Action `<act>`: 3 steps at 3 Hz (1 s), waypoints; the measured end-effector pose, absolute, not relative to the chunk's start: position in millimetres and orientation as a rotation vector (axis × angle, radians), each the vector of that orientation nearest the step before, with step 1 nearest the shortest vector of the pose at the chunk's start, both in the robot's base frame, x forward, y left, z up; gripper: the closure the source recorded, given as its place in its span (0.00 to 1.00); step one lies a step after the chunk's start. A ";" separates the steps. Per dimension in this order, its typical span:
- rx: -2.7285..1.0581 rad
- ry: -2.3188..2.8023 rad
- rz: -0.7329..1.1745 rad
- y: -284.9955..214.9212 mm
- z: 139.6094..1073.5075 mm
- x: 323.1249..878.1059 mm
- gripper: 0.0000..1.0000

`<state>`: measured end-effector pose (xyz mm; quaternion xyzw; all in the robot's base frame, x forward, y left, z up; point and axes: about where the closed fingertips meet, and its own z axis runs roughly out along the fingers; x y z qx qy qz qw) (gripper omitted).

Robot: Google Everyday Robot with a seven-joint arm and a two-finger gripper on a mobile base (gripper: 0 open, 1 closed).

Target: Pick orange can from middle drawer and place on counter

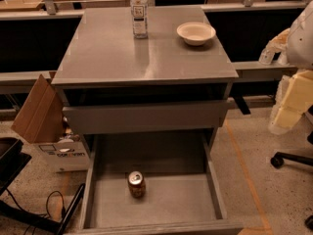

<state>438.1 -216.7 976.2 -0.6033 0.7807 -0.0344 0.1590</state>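
The orange can [136, 184] stands upright on the floor of the middle drawer [178, 199], which is pulled wide open at the bottom of the view. The can is left of the drawer's centre, apart from the walls. Above it is the glossy grey counter [112, 53]. My gripper [272, 52] is at the right edge of the view, off to the right of the counter, far from the can, with one of its pale open fingers below. It holds nothing that I can see.
A clear plastic bottle [139, 12] and a white bowl [195, 33] stand at the back of the counter. A shallower drawer [146, 117] sticks out slightly above the open one. Cardboard boxes [39, 114] sit left, cables [54, 202] lie on the floor, and a chair base [291, 158] stands right.
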 end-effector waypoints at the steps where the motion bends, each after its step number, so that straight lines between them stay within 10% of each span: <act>1: -1.725 2.232 -0.098 -216.7 976.2 438.1 0.00; 3: -1.626 2.092 0.199 -210.1 888.5 436.1 0.00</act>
